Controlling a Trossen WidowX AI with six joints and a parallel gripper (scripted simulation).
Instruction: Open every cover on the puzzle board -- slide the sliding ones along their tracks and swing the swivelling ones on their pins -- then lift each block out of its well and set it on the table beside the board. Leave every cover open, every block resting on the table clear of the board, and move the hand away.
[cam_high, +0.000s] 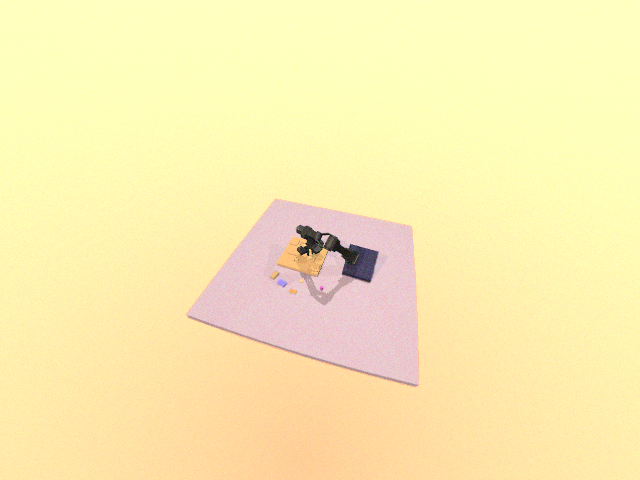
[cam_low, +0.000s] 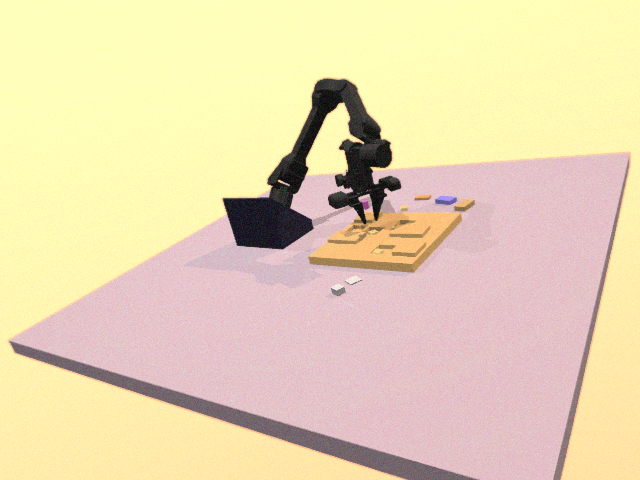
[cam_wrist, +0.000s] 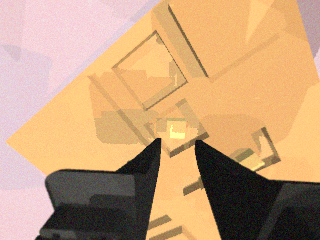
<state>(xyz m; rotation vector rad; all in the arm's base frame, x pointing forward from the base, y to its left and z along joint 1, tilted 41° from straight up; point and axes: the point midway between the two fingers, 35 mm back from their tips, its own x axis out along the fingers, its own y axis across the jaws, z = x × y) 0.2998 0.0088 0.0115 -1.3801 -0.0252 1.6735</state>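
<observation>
The orange puzzle board has raised covers, such as two plates on one side, and several wells. A small pale yellow block sits in a square uncovered well. Another pale yellow piece shows by a second opening, partly behind the right finger. My gripper is partly open and empty, its tips just above the board near the square well. Beside the board lie a blue block, a magenta block and a small yellow block.
Two orange-brown pieces lie on the table near the blue block. A whitish cube and flat piece lie off the board's opposite side. The dark arm base stands beside the board.
</observation>
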